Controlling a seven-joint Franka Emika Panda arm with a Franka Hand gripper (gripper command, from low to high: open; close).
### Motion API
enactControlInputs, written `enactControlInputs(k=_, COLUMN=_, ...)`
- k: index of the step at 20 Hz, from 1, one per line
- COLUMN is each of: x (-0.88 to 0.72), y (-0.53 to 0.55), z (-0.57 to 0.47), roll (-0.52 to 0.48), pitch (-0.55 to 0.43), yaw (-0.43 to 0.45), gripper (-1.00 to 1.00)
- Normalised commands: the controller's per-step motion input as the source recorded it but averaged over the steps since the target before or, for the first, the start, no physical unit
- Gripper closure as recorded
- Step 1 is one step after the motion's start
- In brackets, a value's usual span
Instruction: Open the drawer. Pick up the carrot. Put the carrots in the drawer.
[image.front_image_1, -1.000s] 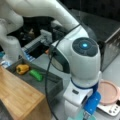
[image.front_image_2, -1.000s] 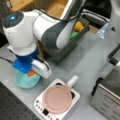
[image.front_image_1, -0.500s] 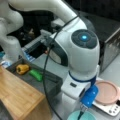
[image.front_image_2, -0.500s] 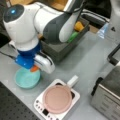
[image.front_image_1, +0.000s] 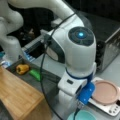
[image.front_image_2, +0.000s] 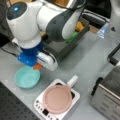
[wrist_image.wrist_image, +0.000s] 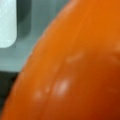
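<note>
Grey tabletop: one gripper (image.front_image_2: 38, 65) clamped on one carrot (image.front_image_2: 37, 66) above one teal bowl (image.front_image_2: 27, 78).

Orange carrot (wrist_image.wrist_image: 75, 65) filling the wrist view, faint pale glints on its skin; small orange tip (image.front_image_2: 37, 66) under a blue mount in a front view. Teal bowl (image.front_image_2: 27, 77). Dark grey drawer (image.front_image_2: 65, 47) holding a yellow-orange pepper (image.front_image_1: 22, 68) and a green vegetable (image.front_image_1: 35, 74). Bamboo-coloured cabinet top (image.front_image_1: 17, 92). Pinkish-brown pan (image.front_image_2: 57, 99) on a white hob (image.front_image_2: 40, 107). White and dark grey arm (image.front_image_2: 50, 22).
</note>
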Motion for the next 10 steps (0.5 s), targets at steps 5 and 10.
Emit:
enactControlInputs(k=5, x=-0.21, y=0.02, z=-0.07, roll=-0.004, pitch=-0.139, yaw=-0.104, gripper=1.00)
enactControlInputs(k=10, x=-0.21, y=0.02, z=-0.07, roll=-0.004, pitch=-0.139, yaw=-0.104, gripper=1.00)
